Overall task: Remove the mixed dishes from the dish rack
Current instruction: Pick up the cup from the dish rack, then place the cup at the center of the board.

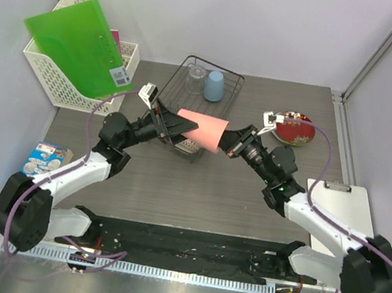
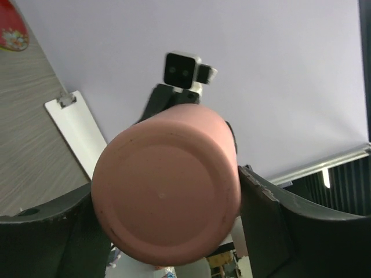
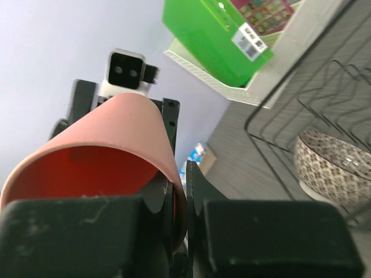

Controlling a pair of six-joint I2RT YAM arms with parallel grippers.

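The pink cup [image 1: 202,131] lies on its side in the air just in front of the black wire dish rack [image 1: 189,59], held between both arms. My left gripper [image 1: 173,123] is opening around its base end; in the left wrist view the cup's base [image 2: 168,185] fills the space between the fingers. My right gripper [image 1: 228,143] pinches the rim, one finger inside the cup [image 3: 116,127] and one outside. A light blue cup [image 1: 214,86] and a patterned white bowl [image 1: 191,146] are in the rack. A red patterned plate [image 1: 294,128] lies on the table to the right.
A white lattice basket [image 1: 69,90] with a green folder [image 1: 81,43] stands at the back left. A clipboard [image 1: 340,210] lies at the right, a small printed box [image 1: 46,158] at the left. A clear glass [image 1: 195,79] stands in the rack.
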